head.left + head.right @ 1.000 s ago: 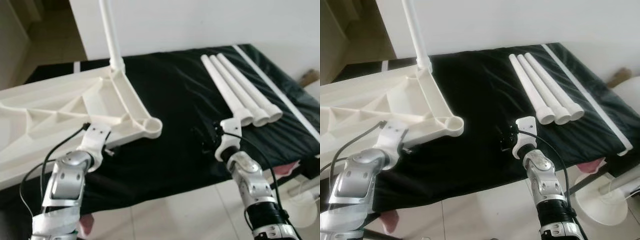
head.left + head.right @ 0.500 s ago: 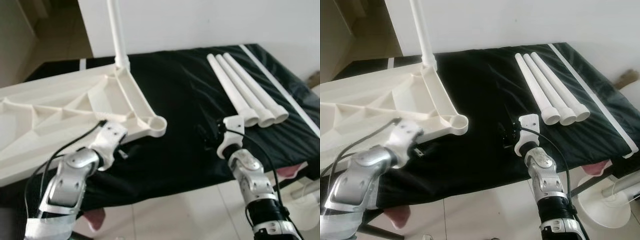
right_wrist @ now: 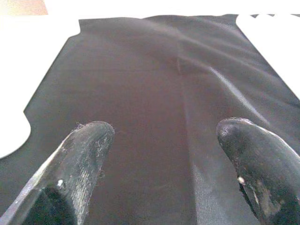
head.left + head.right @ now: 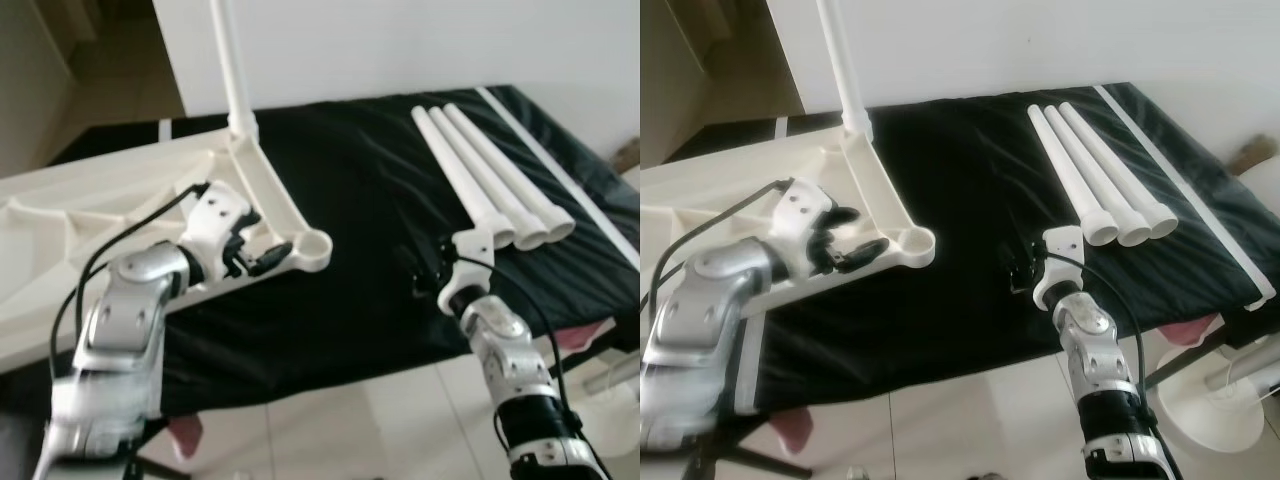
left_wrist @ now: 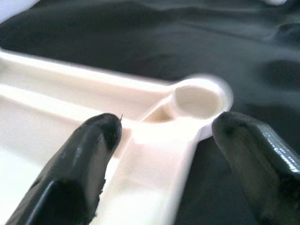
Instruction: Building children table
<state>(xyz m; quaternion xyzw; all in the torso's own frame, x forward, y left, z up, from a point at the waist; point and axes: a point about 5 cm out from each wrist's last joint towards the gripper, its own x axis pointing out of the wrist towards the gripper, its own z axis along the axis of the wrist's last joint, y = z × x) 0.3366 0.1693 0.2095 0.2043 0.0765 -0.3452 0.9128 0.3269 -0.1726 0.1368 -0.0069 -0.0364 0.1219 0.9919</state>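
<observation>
I am straddling a rib just short of the near corner socket (image 5: pixel 197 101) of the upturned tabletop (image 4: pixel 120 230) with my spread left end effector (image 4: pixel 248 250), judging its stiff, light ribs grippable, while my right end effector (image 4: pixel 1023 272) is hovering, spread, beside three loose legs (image 4: pixel 490 180).

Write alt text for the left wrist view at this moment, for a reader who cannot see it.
The left gripper is open, its two black fingers straddling a rib of the upturned white plastic tabletop, just short of the round, empty leg socket at its corner. Beyond the corner lies the black cloth covering the surface underneath.
</observation>
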